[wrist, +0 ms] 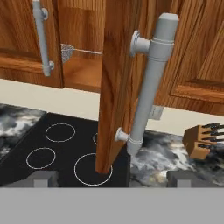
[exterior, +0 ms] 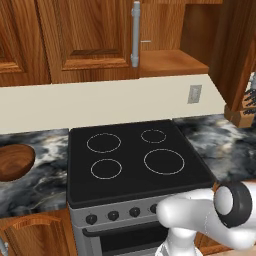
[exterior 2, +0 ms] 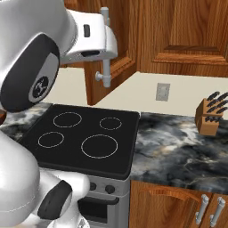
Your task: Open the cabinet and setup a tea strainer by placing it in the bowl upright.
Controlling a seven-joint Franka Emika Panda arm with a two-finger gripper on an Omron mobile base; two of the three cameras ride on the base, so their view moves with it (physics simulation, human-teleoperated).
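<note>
The cabinet (exterior: 90,35) hangs above the stove with its left door shut and its right door (wrist: 116,87) swung out, edge-on in the hand view. That door's grey bar handle (wrist: 148,83) stands just ahead of my gripper (wrist: 111,180), whose tips are spread wide with nothing between them. The tea strainer (wrist: 66,53) lies on the cabinet's lower shelf, mesh basket to the left and thin handle pointing right; only its handle (exterior: 146,41) shows in the left base view. The wooden bowl (exterior: 14,161) sits on the marble counter left of the stove.
A black four-ring stove (exterior: 135,155) lies below the cabinet, marble counter on both sides. A knife block (exterior 2: 211,114) stands at the back right. My arm's upper links (exterior 2: 35,58) fill the left of the right base view, beside the open door's handle (exterior 2: 105,44).
</note>
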